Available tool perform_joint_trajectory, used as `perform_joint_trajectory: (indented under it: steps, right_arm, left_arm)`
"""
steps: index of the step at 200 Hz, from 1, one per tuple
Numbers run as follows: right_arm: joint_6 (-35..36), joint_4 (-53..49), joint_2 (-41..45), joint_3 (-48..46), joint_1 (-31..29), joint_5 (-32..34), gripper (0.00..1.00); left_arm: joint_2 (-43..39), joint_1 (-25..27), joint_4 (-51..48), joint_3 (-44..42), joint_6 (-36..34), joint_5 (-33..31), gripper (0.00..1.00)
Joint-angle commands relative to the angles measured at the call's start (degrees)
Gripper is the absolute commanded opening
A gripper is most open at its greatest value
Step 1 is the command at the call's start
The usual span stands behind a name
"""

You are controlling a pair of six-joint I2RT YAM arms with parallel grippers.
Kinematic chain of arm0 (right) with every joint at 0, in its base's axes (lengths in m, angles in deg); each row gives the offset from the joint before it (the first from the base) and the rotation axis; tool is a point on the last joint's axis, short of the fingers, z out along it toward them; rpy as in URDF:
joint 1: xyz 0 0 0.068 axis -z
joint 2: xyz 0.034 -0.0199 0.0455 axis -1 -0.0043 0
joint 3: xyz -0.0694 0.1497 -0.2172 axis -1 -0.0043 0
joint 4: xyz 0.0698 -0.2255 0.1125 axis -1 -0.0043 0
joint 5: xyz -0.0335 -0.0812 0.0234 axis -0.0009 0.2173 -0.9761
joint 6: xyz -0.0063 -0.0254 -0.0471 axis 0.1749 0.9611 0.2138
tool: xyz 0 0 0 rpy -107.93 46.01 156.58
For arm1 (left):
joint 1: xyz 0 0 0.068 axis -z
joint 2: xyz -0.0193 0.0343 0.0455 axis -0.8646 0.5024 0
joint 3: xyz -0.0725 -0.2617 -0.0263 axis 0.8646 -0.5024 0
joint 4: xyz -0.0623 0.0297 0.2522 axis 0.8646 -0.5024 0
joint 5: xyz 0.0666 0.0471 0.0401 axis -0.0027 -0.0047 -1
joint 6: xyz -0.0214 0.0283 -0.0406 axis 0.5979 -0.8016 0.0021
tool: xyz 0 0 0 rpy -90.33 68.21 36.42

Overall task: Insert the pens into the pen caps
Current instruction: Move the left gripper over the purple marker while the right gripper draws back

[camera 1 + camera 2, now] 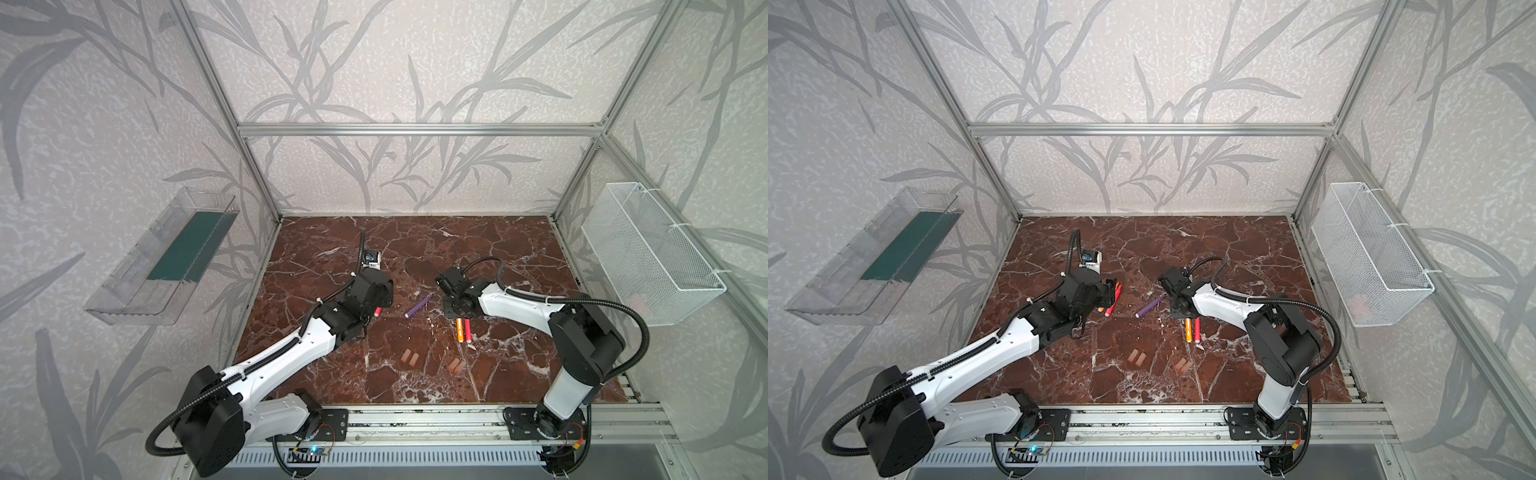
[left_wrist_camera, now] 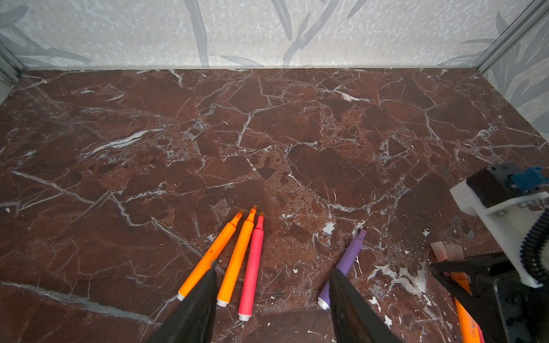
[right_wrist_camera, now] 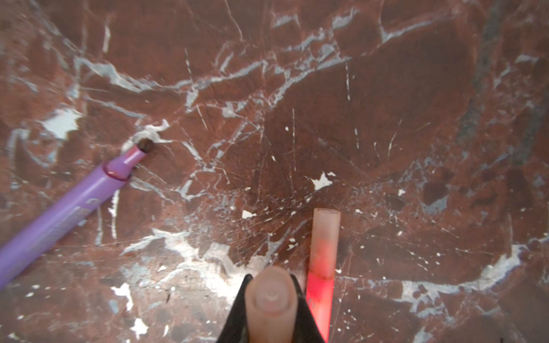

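Four pens lie bare and four caps lie loose, so I judge the job about a third done. My left gripper [image 2: 274,267] hangs released, jaws spread, low over a fan of three: the outer orange pen [image 2: 218,243], the inner orange pen [image 2: 236,261] and the pink pen [image 2: 252,267]. Their tips crowd together toward twelve o'clock and their white butts spread toward six. The purple pen [image 2: 347,258] lies alone at three o'clock of the fan.

My right gripper [image 3: 271,277] is clenched on a pen cap [image 3: 271,294], seen end-on. I take it to be the one on the capped orange pen [image 1: 459,329], at four o'clock of the purple pen and just beside the capped red-pink pen [image 3: 320,294].

For a clean pick I would take one pen only. I would close near the butts, where the gaps admit a finger, and leave the tip free for its cap. The left cap pair [image 1: 409,357] and the right cap pair [image 1: 456,365] wait at six o'clock.

The marble-patterned tabletop [image 1: 519,257] looks flat and glossy, so a nudged pen may roll. Leaf-print walls and an aluminium frame [image 1: 415,129] close the cell, with a wire basket [image 1: 648,253] at three o'clock and a clear tray [image 1: 137,291] at nine.
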Motion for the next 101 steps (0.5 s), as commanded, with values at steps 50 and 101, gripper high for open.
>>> perform_joint_trajectory:
  steps: [50, 101]
  right_arm:
    - [1.5, -2.3, -3.9, 0.7, 1.3, 0.1, 0.17]
    - [0.6, -2.0, -2.1, 0.6, 1.3, 0.1, 0.25]
  left_arm:
    - [2.4, -0.5, -2.7, 3.2, 1.3, -0.6, 0.61]
    - [4.0, -0.5, -3.7, 4.5, 1.1, -0.4, 0.61]
